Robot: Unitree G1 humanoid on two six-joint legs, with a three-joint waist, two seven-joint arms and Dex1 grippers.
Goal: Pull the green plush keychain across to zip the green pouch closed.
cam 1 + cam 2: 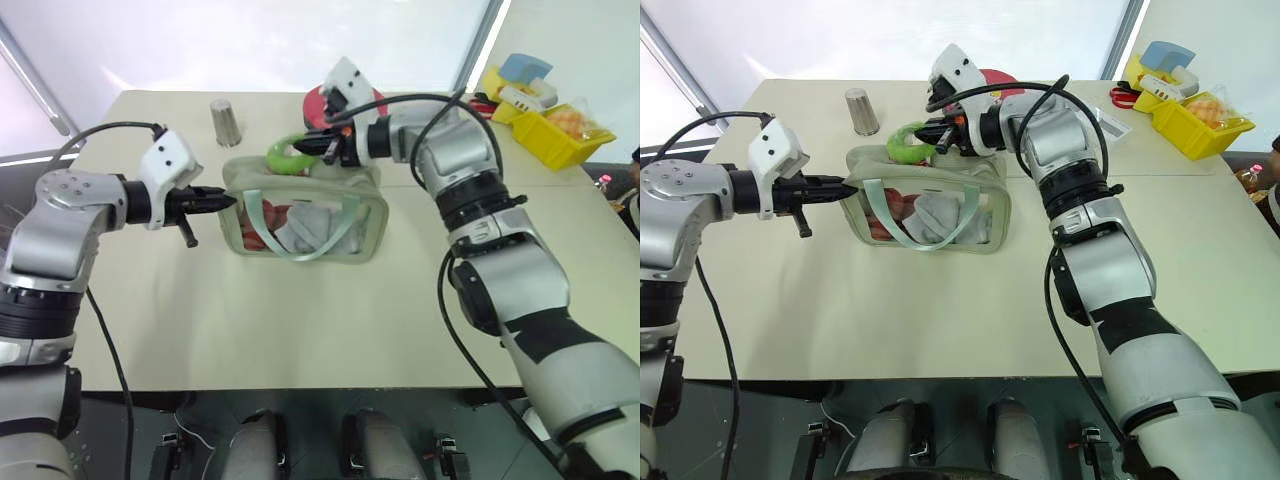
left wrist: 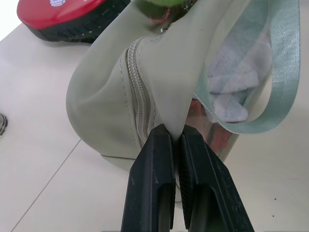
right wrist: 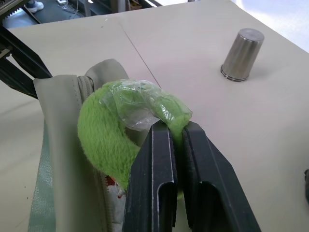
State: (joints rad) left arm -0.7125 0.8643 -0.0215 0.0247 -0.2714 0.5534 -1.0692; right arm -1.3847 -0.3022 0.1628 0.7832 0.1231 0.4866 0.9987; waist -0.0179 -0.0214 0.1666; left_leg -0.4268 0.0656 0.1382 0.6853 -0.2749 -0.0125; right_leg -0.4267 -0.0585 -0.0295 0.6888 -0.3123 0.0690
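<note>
The pale green pouch (image 1: 330, 222) stands in the middle of the table, white and reddish contents showing through its clear front and its mint strap hanging over that panel. My left gripper (image 1: 228, 201) is shut on the fabric at the pouch's left end (image 2: 106, 96), beside the zipper. The lime-green plush keychain (image 1: 284, 153) sits over the pouch's top back edge, partly wrapped in clear plastic. My right gripper (image 1: 306, 147) reaches in from the right and is shut on that plush ring (image 3: 104, 130), its fingers (image 3: 157, 159) pinching the rim.
A metal cup (image 1: 226, 122) stands at the back left of the table (image 1: 300, 330). A round red case (image 1: 318, 102) lies behind the right wrist. Yellow bins (image 1: 545, 130) with small items sit at the far right.
</note>
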